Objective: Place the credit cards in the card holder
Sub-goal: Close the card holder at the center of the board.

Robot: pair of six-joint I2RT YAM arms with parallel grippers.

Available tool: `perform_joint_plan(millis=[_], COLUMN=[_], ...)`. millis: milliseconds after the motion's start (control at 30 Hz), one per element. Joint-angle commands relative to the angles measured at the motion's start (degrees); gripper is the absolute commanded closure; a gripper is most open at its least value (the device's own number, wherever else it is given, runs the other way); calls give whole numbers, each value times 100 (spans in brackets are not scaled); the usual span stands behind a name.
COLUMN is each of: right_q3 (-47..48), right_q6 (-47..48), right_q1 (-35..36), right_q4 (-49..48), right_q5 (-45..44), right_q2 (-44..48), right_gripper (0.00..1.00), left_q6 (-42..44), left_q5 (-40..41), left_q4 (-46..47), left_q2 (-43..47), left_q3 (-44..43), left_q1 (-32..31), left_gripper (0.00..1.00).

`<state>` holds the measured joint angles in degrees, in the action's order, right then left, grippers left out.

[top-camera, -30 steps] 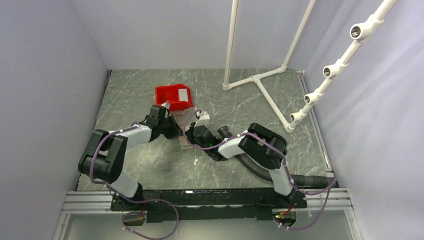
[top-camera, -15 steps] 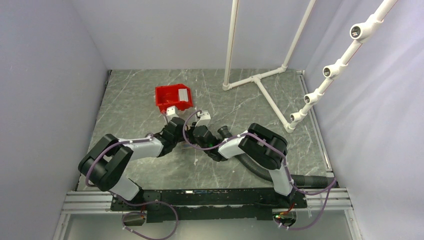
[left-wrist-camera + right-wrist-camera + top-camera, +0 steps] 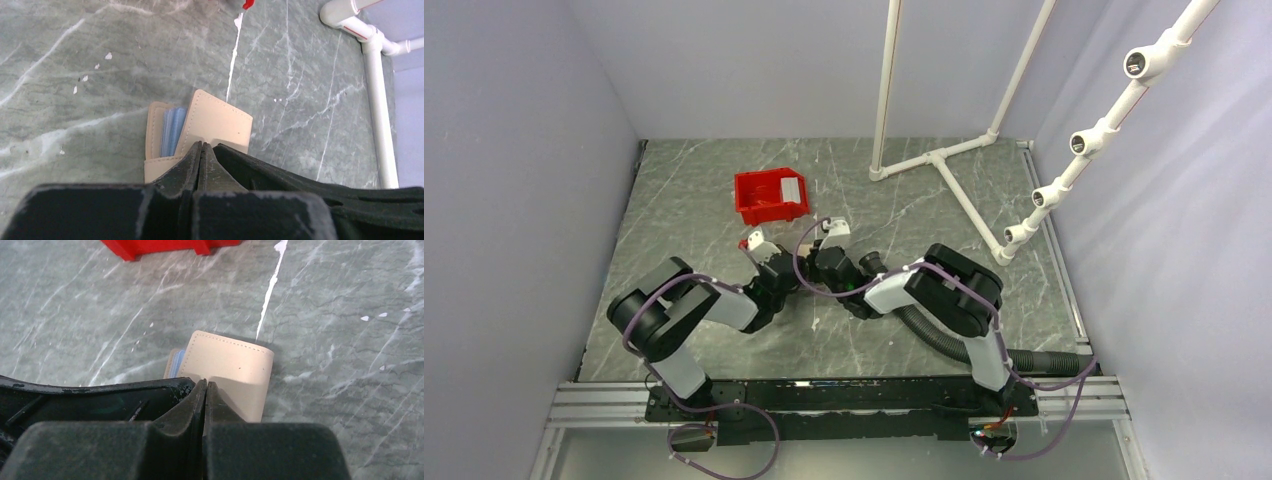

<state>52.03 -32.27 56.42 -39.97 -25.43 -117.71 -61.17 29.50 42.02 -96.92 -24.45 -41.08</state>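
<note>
My left gripper (image 3: 201, 150) and right gripper (image 3: 205, 387) are each pressed together, tips at the card holder (image 3: 220, 125), where a blue card (image 3: 172, 130) shows.

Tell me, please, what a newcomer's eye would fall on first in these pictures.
The arms meeting mid-table: the left gripper and right gripper, both shut, sit at the near edge of the tan card holder, a pale blue card showing inside. The red bin sits beyond, a white pipe frame far right.

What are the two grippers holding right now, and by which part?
Both seem to pinch the card holder: left gripper and right gripper are shut on the near edge of its top flap.
</note>
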Motion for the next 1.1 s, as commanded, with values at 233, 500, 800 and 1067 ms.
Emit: perform_joint_plan(millis=[233,500,800,1067], right_q3=[-183,492,807,697], right_q6=[36,-330,-311,-165], right_q1=[-572,-974,-1485,-1494], right_q4=[3451,4035,4476,4306], right_q5=[3289,4063,4880,4875], right_q2=[60,109,270,105], right_gripper=[95,75,62,83], left_q6=[177,237,270,302], left_q5=[-2567,-2733,-2808,-2827], left_q4=[-2708,-2423,-2376,-2483], left_q2=[-125,-441,-523,-454], left_q3=[911,953,965,948], left_q1=[-266,-42,4,68], left_gripper=[100,100,100,100])
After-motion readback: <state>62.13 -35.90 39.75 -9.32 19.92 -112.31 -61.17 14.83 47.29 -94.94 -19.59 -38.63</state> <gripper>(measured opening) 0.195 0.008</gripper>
